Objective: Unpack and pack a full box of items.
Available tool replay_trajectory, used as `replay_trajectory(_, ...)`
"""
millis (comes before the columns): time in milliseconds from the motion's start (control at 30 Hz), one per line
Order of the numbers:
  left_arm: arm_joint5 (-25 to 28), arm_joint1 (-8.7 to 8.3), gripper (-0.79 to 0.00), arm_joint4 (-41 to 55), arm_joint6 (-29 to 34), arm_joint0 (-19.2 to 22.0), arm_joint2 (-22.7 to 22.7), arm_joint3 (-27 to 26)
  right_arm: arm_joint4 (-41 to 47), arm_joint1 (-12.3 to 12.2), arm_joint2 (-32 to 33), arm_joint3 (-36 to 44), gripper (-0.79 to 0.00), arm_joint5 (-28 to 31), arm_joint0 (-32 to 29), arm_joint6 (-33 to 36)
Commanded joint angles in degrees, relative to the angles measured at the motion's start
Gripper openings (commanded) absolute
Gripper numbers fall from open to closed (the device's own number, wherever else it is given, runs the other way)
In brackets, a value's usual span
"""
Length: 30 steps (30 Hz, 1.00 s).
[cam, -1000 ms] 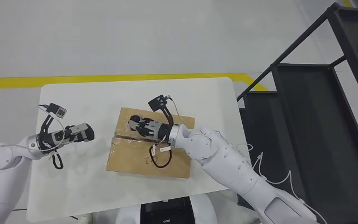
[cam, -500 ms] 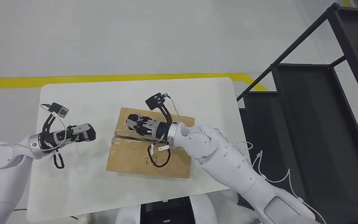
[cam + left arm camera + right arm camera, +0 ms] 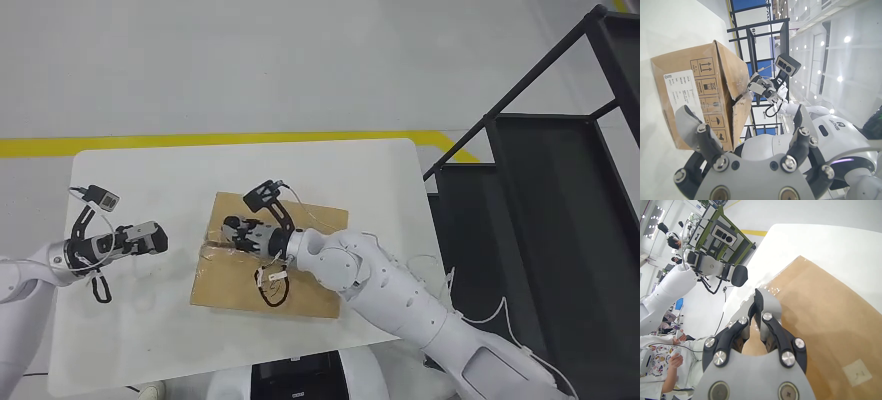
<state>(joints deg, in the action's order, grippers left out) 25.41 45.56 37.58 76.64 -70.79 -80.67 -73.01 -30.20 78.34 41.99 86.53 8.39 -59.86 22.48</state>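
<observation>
I can't see into the box (image 3: 225, 285) from here: its flaps are barely parted, and the one gap between them, in the left wrist view, is only a dark slit. From above, the right arm (image 3: 380, 280) lies across the middle of the lid and covers the seam there. The right claw (image 3: 756, 306) has its fingers pressed close at the flap edge, beside crumpled clear tape (image 3: 745, 94); whether any tape sits between them I cannot tell. In the right wrist view the box runs off the picture's edge. A finger (image 3: 694, 123) of the left claw (image 3: 742, 113) hides part of one side of the box. The print on the label (image 3: 679, 89) is too small to make out.
</observation>
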Motion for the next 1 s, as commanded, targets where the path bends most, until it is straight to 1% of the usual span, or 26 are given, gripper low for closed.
replay_trajectory(0, -0.1, 0.03, 0.000, 0.0, 0.0, 0.0, -0.1, 0.0, -0.1, 0.2, -0.3, -0.4, -0.785, -0.1, 0.2, -0.2)
replay_trajectory(500, 0.1, 0.38, 0.000, 0.1, 0.2, -0.2, -0.5, 1.0, -4.9, 1.7, -3.3, -1.9, -0.785, -0.4, 0.7, -0.1)
replay_trajectory(533, 0.1, 0.40, 0.000, 0.1, 0.2, -0.2, -0.5, 1.0, -5.0, 1.7, -3.2, -1.8, -0.480, -0.5, 0.7, -0.1)
replay_trajectory(567, 0.1, 0.42, 0.000, 0.0, 0.2, -0.2, -0.5, 1.0, -5.1, 1.8, -3.2, -1.7, 0.000, -0.5, 0.6, 0.0)
replay_trajectory(767, -0.1, 0.56, 0.000, -0.1, 0.4, -0.2, -0.5, 0.8, -5.1, 1.9, -2.6, -0.9, 0.000, -0.4, 0.1, 0.2)
replay_trajectory(967, -0.2, 0.69, 0.000, -0.4, 0.4, -0.1, -0.6, 0.9, -1.6, 1.9, -1.2, 1.7, 0.000, 1.3, -1.1, 1.3)
